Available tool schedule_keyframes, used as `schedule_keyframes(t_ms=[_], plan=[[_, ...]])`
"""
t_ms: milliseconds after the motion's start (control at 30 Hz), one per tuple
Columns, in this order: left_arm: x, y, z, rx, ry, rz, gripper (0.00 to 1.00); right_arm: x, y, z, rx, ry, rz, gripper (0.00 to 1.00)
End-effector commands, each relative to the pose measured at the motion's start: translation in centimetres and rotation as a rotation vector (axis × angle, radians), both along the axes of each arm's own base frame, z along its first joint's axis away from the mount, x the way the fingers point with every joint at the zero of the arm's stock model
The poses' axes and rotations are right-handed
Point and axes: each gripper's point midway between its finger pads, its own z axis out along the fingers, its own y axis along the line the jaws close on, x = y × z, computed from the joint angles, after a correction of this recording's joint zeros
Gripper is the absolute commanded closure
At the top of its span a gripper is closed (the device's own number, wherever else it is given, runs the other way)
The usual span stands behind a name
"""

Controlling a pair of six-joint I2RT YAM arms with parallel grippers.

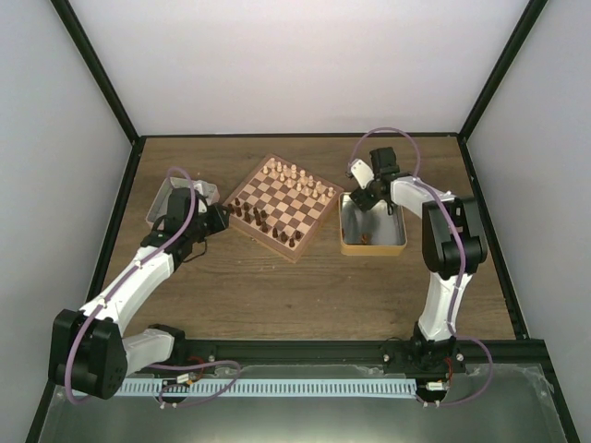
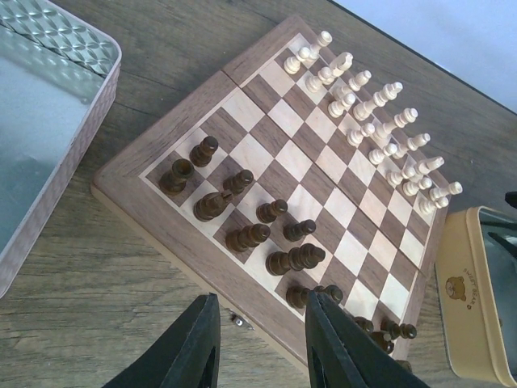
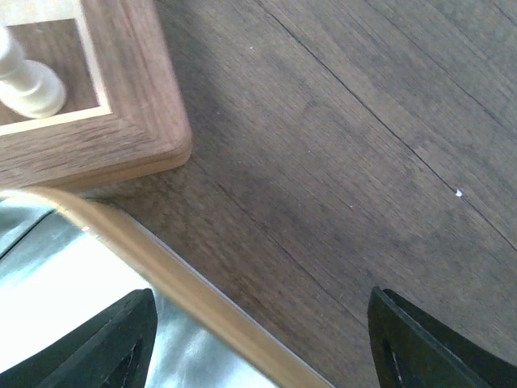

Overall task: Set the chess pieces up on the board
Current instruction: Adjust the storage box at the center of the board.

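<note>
2 empty tools: left tool (image 2: 262, 301) narrow, chess pieces (image 2: 260, 235) just beyond on board (image 2: 129, 173); right tool (image 3: 260, 301) wide.

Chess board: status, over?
Left gripper open, empty, at board edge. Right gripper open over tan tin rim. Dark pieces partly placed, ranks ragged. Nothing blocking.

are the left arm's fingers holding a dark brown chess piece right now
No, the left fingers stand apart and empty, near the border of the square wooden chessboard.
</note>
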Motion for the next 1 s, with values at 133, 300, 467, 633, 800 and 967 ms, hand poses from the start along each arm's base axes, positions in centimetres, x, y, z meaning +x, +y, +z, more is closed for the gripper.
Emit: schedule_keyframes(t_ms=[133,300,467,633,800,967], plan=[[0.3,-0.1,1.2,0.001,-0.033,-0.007,0.69,0.7,-1.4,-0.5,-0.007,0.033,-0.058,0.42],[0.3,-0.1,1.2,0.0,-0.034,-0.009,0.69,-0.2,-3.6,-1.5,-0.055,0.088,-0.151,0.6],[0.3,-0.2,1.0,-0.005,-0.034,-0.014,0.69,-1.6,-5.3,-1.3,-0.042,0.124,-0.247,0.62],[0.4,-0.4,1.0,-0.012,-0.036,-0.023,0.69,-3.4,-7.2,-1.3,-0.046,0.15,-0.36,0.68],[0.4,-0.6,1.2,-0.017,-0.043,-0.034,0.69,-4.9,-9.9,-1.2,-0.012,0.181,-0.56,0.74],[0.5,-0.9,1.1,-0.02,-0.042,-0.045,0.69,-6.2,-12.5,-1.0,0.062,0.194,-0.834,0.72]])
